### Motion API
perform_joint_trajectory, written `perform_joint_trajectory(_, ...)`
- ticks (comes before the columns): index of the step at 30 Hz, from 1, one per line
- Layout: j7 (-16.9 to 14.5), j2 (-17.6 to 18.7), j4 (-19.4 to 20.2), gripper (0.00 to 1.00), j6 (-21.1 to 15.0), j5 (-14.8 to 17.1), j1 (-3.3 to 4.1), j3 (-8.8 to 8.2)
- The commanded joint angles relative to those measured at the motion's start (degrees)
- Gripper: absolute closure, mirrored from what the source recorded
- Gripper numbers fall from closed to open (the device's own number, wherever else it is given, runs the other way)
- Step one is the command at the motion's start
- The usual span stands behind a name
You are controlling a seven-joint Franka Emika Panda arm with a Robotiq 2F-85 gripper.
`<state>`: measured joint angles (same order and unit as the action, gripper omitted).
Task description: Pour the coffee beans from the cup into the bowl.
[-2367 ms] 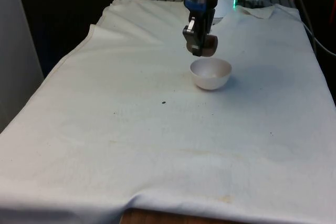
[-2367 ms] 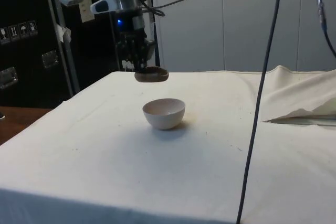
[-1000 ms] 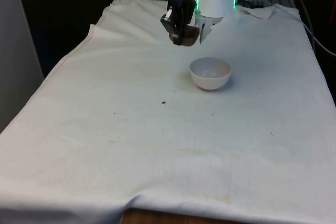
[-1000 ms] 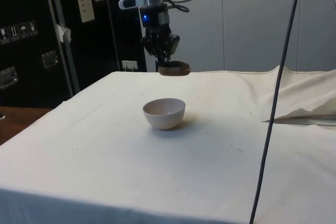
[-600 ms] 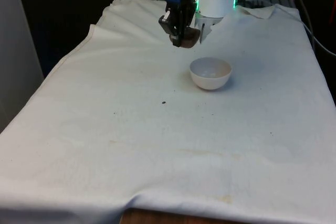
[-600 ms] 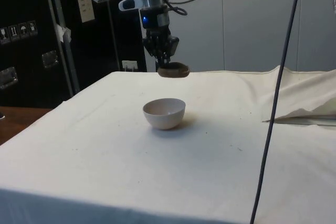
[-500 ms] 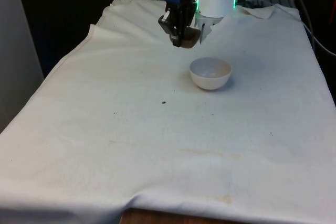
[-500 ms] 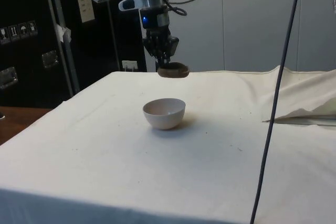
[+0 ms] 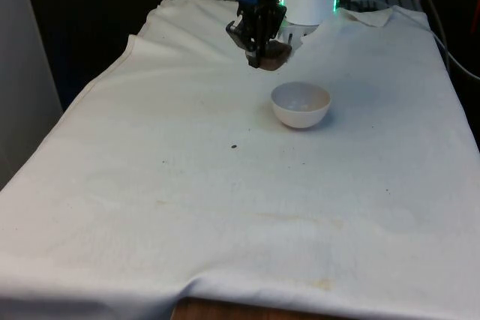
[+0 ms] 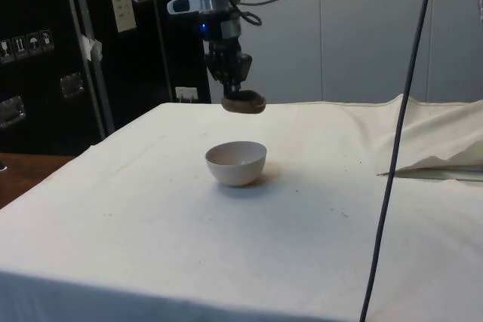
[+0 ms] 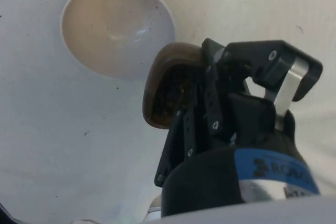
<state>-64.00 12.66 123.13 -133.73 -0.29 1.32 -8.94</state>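
Note:
A small brown cup (image 9: 274,53) (image 10: 243,102) (image 11: 169,81) hangs in the air, my gripper (image 9: 260,52) (image 10: 235,93) (image 11: 202,95) shut on its rim. Dark coffee beans (image 11: 169,97) lie inside it. The cup is held roughly level, above the table and beyond the bowl, towards the robot. The white bowl (image 9: 301,105) (image 10: 236,162) (image 11: 116,24) stands on the white cloth, nearer the front camera and slightly to the front view's right of the cup. In the wrist view its inside looks bare apart from a few dark specks.
A single dark bean or speck (image 9: 234,146) lies on the cloth left of the bowl in the front view. A black cable (image 10: 385,156) hangs down in front of the side camera. Folded cloth (image 10: 438,141) bunches at the table's far side in the side view.
Since 2.4 s ago the gripper carried the cup from just above the bowl back towards the robot. In the last half second it has sunk slightly and shifted a little.

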Motion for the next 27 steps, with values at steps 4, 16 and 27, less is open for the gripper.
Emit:
perform_joint_trajectory(4,1.9,0.1,0.1,1.0,-1.0,-0.1,0.06,0.0)
perform_joint_trajectory(16,7.2,0.5,0.1,1.0,-2.6,-0.1,0.17,0.29)
perform_joint_trajectory(27,10.9,0.1,0.6,1.0,-3.3,-0.2,0.23,0.4)
